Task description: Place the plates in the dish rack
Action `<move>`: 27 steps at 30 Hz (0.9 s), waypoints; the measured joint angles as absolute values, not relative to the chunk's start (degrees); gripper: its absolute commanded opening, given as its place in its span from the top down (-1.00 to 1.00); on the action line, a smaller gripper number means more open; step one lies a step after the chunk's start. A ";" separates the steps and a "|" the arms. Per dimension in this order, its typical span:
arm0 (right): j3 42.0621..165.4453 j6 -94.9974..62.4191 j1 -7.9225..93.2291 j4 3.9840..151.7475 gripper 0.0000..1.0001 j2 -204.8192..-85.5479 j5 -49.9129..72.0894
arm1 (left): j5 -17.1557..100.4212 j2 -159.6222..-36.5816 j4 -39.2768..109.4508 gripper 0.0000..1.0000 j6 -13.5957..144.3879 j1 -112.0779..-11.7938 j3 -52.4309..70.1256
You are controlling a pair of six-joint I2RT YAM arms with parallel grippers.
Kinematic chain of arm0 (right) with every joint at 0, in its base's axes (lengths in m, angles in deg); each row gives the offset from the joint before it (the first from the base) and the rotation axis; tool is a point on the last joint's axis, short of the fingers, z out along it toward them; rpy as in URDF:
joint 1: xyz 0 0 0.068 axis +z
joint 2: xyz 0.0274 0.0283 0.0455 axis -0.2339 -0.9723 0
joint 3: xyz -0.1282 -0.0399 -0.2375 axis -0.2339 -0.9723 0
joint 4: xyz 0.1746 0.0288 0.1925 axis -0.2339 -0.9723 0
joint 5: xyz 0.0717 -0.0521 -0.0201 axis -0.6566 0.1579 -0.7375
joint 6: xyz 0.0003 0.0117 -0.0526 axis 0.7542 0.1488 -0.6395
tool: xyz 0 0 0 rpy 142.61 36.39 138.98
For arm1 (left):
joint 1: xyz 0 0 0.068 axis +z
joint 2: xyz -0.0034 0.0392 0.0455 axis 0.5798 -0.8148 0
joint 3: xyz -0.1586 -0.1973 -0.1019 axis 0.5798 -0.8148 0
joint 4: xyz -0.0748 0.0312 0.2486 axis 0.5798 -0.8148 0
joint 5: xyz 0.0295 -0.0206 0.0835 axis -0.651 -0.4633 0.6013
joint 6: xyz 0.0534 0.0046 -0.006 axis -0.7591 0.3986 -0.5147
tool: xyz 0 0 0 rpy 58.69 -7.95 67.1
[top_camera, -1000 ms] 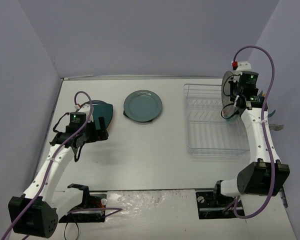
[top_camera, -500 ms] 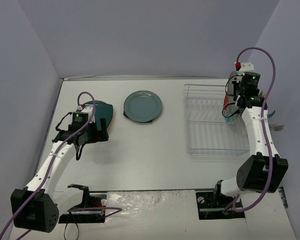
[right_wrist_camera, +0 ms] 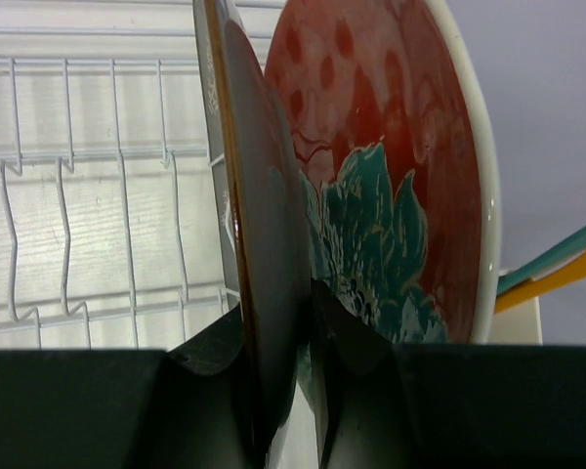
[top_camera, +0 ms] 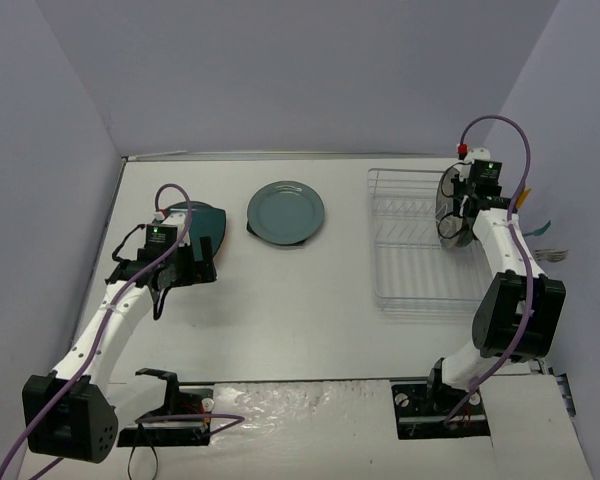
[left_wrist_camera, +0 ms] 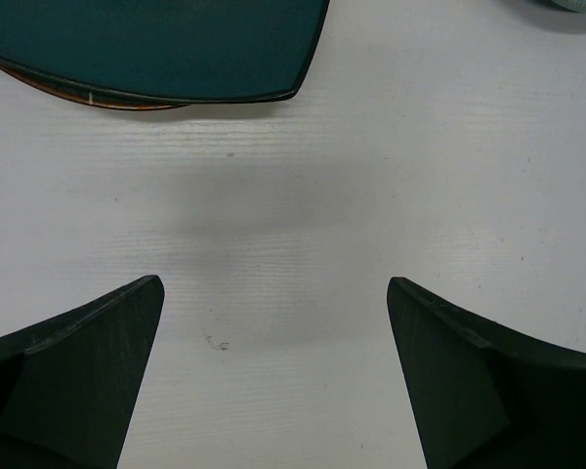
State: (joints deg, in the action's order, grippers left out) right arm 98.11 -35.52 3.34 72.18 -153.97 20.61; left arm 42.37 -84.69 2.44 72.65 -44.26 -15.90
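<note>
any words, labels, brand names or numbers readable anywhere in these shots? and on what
No readable text in any view.
Red plate: only a teal flower pattern, no lettering.
Dark plate in the right gripper: seen edge-on, nothing written.
Dish rack, dark teal plate, grey-green plate: bare.
Green lights on both wrists: lamps only, no legible label.

White table [top_camera: 310, 310], lilac-grey walls [top_camera: 280, 70]. 3 o'clock edge: teal handle [right_wrist_camera: 566, 248] and orange handle [right_wrist_camera: 566, 274], side by side. Crinkled film [top_camera: 280, 400] at 6 o'clock.
</note>
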 measured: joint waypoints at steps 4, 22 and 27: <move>97.83 -33.97 2.83 73.95 1.00 -154.86 19.34 | 42.71 -84.69 2.44 -0.94 72.65 -44.26 -15.90; 96.98 -28.92 1.98 78.72 0.20 -153.22 17.20 | 41.96 -85.43 2.45 -0.94 72.90 -43.13 -15.90; 96.97 -28.27 1.98 78.51 -0.13 -151.08 16.93 | 40.83 -86.20 2.44 -0.94 73.62 -43.08 -15.90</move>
